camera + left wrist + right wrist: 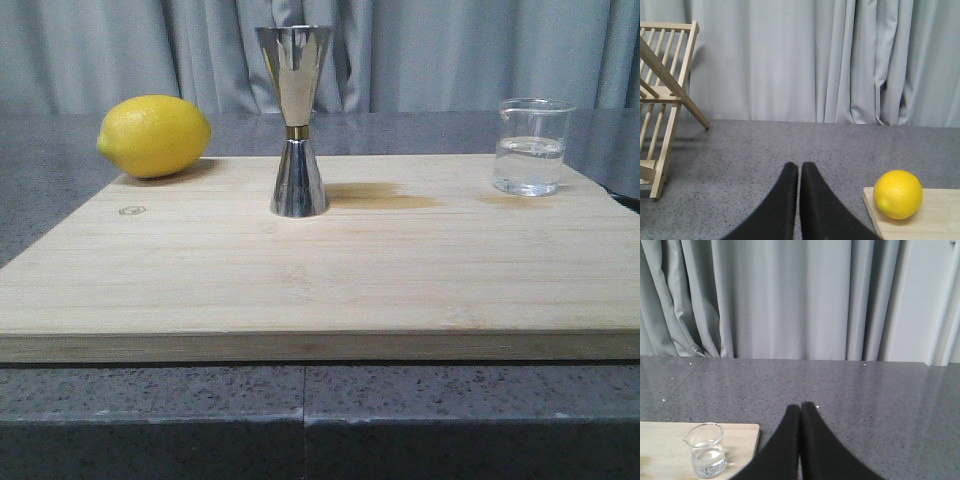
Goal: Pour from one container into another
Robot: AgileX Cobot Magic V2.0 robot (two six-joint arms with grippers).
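1. The glass beaker [533, 146] is small and clear, with straight sides and a pouring lip. It stands upright, holds clear liquid to about half, and sits apart from the closed right fingers [790, 440], off to one side of them.
2. The steel jigger [296, 121] is tall, polished and hourglass-shaped, with a thin gold waist band. It stands upright; neither wrist view shows it beside any fingers.

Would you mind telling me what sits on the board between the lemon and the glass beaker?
In the front view, the steel jigger stands upright between the lemon and the beaker, with a damp stain beside it.
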